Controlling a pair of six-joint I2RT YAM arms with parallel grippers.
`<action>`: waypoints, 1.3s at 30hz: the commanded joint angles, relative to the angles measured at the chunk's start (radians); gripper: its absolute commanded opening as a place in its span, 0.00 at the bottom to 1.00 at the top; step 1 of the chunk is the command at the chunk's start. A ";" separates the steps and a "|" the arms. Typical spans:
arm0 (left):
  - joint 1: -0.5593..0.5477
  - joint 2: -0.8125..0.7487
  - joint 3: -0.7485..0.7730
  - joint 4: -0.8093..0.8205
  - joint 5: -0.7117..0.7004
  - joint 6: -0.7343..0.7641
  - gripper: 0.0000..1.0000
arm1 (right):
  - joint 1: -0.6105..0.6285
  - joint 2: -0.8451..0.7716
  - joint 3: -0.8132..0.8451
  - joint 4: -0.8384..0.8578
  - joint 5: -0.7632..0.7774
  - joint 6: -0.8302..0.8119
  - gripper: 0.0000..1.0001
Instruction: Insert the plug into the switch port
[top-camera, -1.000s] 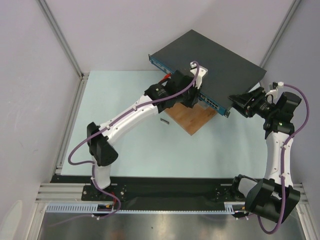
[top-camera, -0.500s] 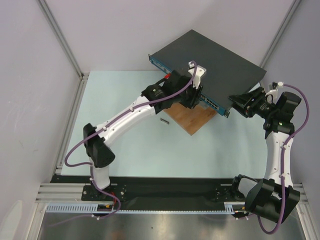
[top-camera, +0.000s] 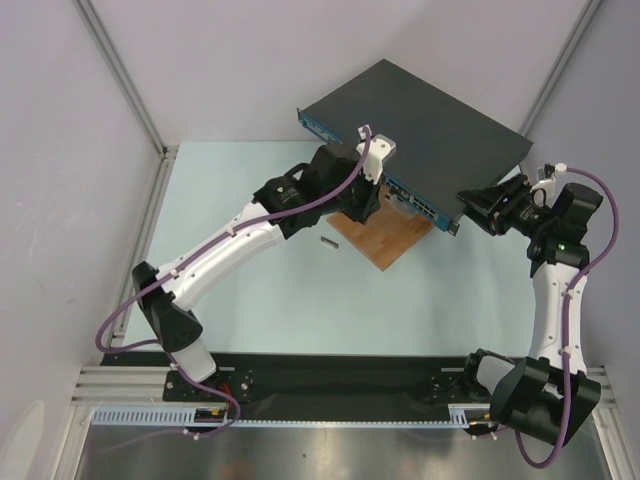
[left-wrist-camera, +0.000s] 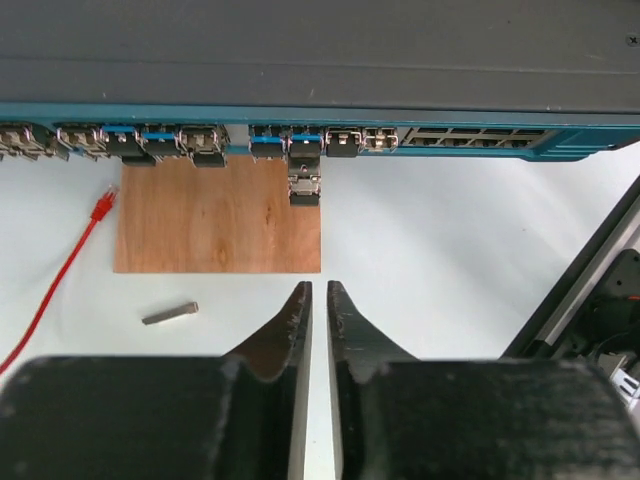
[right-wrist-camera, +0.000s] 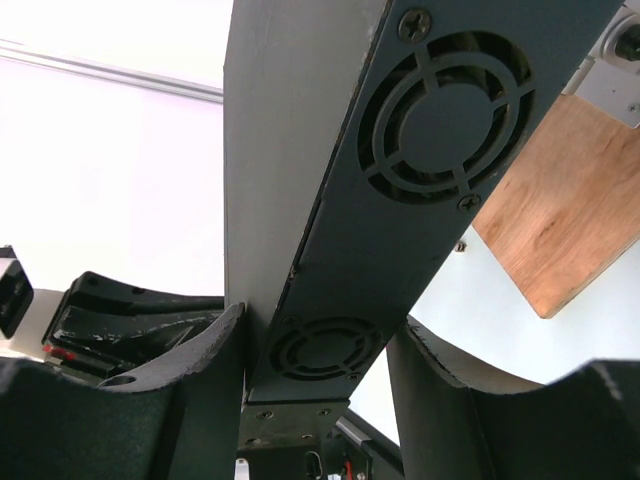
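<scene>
The switch (top-camera: 430, 120) is a flat dark-grey box lying at an angle at the back, its front resting over a wooden board. In the left wrist view its blue front face (left-wrist-camera: 450, 137) shows a row of sockets. A small grey plug (left-wrist-camera: 304, 185) sticks out of one socket near the middle. My left gripper (left-wrist-camera: 319, 290) is well back from the front face, in line with the plug, its jaws almost together with nothing between them. My right gripper (top-camera: 472, 208) clamps the switch's right end (right-wrist-camera: 330, 180), with one finger on each flat side.
The brown wooden board (left-wrist-camera: 220, 215) lies under the switch front. A red cable (left-wrist-camera: 60, 275) with a red connector runs across the mat left of it. A small metal bar (left-wrist-camera: 170, 313) lies on the mat near the board's corner. Frame posts and walls enclose the table.
My left arm has drawn back and to the left, away from the switch's front face. The right arm and the switch have not moved.
</scene>
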 joint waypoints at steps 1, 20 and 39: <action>0.007 -0.023 0.005 0.045 -0.002 0.016 0.13 | 0.032 -0.001 0.037 0.047 -0.030 -0.176 0.00; 0.017 0.092 0.094 0.108 0.003 -0.004 0.00 | 0.029 0.004 0.048 0.004 -0.035 -0.214 0.00; 0.060 0.152 0.151 0.225 -0.002 -0.027 0.00 | 0.029 0.009 0.049 -0.016 -0.033 -0.229 0.00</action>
